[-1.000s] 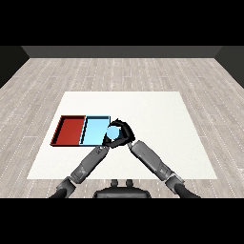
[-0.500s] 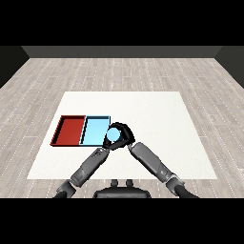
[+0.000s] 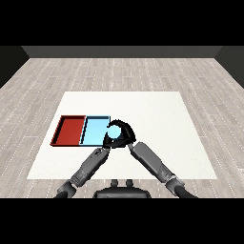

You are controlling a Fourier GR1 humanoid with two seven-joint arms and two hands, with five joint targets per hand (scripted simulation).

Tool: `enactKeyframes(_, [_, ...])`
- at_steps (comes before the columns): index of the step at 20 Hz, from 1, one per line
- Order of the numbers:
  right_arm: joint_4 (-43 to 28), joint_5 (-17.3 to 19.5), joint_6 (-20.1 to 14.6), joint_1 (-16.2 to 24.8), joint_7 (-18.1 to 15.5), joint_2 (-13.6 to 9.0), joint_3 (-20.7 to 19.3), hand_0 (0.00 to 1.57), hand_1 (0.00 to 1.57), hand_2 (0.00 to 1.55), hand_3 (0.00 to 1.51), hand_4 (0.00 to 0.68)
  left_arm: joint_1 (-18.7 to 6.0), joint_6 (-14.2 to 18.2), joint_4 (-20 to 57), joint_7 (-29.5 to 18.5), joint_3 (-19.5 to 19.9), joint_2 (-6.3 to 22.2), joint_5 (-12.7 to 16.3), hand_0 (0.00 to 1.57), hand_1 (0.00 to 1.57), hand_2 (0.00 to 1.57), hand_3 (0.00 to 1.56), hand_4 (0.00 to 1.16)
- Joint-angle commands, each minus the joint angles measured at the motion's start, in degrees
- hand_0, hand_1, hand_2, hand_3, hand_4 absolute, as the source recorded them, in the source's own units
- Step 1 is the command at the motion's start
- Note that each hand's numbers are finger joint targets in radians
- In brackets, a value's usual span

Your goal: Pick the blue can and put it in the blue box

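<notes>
Two hands overlap at the light blue tray's (image 3: 94, 131) right edge. Right hand (image 3: 123, 136) curls round the blue can (image 3: 113, 130), largely hiding it; left hand (image 3: 106, 144) mostly hidden, fingers indeterminate. Red tray (image 3: 69, 129), left of it: contents none visible.

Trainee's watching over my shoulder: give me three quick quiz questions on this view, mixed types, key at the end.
1. True or false: the red tray lies to the view's right of the light blue tray.
2. Which hand holds the blue can? A) left B) right
3. Fill in: the can is at the light blue tray's ____ edge, as seen in the view.

Key: 1 false; 2 B; 3 right.
</notes>
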Motion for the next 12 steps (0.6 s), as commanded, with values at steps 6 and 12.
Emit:
enactKeyframes(6, [2.03, 1.12, 6.19, 1.3, -0.8, 0.89, -5.27, 0.0, 0.0, 0.0, 0.0, 0.0, -2.45, -4.16, 2.81, 0.88, 6.09, -0.74, -1.33, 1.57, 1.57, 1.52, 1.45, 1.12])
enactKeyframes(12, [1.29, 2.16, 4.93, 1.05, 1.61, 0.91, -6.88, 0.0, 0.0, 0.0, 0.0, 0.0, 0.58, -1.35, -3.1, 4.56, 4.07, -0.79, -5.53, 1.57, 1.57, 1.57, 1.5, 1.14])
